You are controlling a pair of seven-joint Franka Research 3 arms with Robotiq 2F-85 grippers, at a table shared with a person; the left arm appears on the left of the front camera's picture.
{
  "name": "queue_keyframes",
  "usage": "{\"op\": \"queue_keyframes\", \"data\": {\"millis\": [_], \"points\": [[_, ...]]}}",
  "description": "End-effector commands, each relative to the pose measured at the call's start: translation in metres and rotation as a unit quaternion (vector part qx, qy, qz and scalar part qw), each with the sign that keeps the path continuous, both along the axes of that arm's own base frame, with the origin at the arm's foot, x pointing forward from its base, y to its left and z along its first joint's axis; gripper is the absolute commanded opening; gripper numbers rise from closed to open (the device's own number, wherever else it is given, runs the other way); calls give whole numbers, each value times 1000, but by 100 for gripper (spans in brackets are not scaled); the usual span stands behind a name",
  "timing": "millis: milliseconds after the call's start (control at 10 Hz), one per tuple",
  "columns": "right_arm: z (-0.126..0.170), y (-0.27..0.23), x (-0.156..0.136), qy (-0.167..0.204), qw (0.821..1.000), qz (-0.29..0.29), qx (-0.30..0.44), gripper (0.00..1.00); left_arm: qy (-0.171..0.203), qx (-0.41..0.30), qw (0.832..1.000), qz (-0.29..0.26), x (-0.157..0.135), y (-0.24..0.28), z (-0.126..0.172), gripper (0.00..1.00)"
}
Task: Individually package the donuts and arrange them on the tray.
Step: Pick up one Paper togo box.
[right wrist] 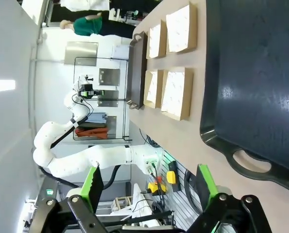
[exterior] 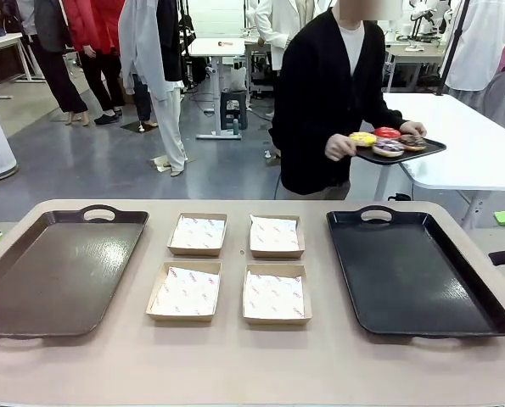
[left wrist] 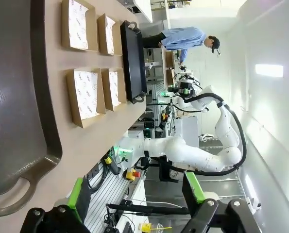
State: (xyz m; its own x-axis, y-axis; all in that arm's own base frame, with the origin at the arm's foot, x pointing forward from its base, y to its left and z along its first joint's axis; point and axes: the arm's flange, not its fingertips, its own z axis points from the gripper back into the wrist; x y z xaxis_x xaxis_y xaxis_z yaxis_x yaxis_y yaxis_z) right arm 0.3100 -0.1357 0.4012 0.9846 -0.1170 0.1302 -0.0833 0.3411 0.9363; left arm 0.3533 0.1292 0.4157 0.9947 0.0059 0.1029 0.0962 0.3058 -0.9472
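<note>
Donuts (exterior: 388, 141) sit 4-up on a small tray (exterior: 434, 149) in the person's hand (exterior: 339, 147), past the table's far edge; tip it & they slide off. Boxes (exterior: 198, 235) lie btwn brown tray (exterior: 57, 271) & black tray (exterior: 422, 280). Left gripper (left wrist: 136, 189) & right gripper (right wrist: 148, 182): jaws apart, holding nothing. A reach now to the boxes would stay clear of hands.

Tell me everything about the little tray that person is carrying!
The small tray is dark, flat and low-rimmed, and looks like plastic. The person holds it about level beyond the table, with one hand at its end and the other hand at its far side. Four donuts sit on it: a yellow donut, a red donut, a sprinkled donut and a dark donut.
</note>
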Motion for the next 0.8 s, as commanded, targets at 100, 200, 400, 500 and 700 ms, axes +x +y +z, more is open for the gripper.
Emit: {"op": "queue_keyframes", "data": {"millis": [100,200,400,500,700], "points": [[2,2,0,7,1000,0,-3,100,3,-3,1000,-3,1,-3,-1,100],[2,2,0,7,1000,0,-3,100,3,-3,1000,-3,1,-3,-1,100],[2,2,0,7,1000,0,-3,100,3,-3,1000,-3,1,-3,-1,100],[2,2,0,7,1000,0,-3,100,3,-3,1000,-3,1,-3,-1,100],[2,2,0,7,1000,0,-3,100,3,-3,1000,-3,1,-3,-1,100]]}}
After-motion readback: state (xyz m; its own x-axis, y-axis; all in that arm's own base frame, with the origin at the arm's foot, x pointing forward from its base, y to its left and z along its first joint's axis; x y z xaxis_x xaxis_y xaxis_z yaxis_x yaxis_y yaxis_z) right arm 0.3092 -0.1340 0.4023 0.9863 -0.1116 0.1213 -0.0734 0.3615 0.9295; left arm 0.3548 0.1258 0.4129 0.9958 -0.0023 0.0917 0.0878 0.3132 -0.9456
